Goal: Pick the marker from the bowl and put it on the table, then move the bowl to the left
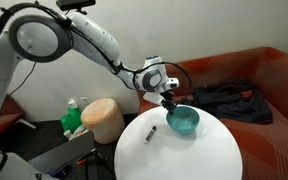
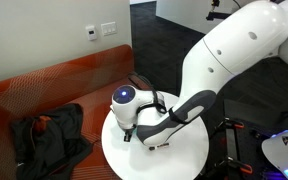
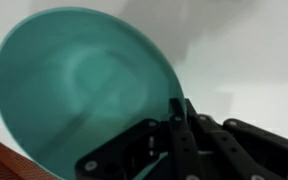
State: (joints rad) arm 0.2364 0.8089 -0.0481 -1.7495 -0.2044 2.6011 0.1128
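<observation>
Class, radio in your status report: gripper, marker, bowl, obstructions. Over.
Gripper shut on the bowl rim. Marker out, lying on the table. Bowl empty. Pouf beside table, not obstructing.

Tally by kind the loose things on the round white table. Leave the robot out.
Teal-blue round shallow bowl: 1
Small dark stick-shaped marker: 1
Total: 2
</observation>
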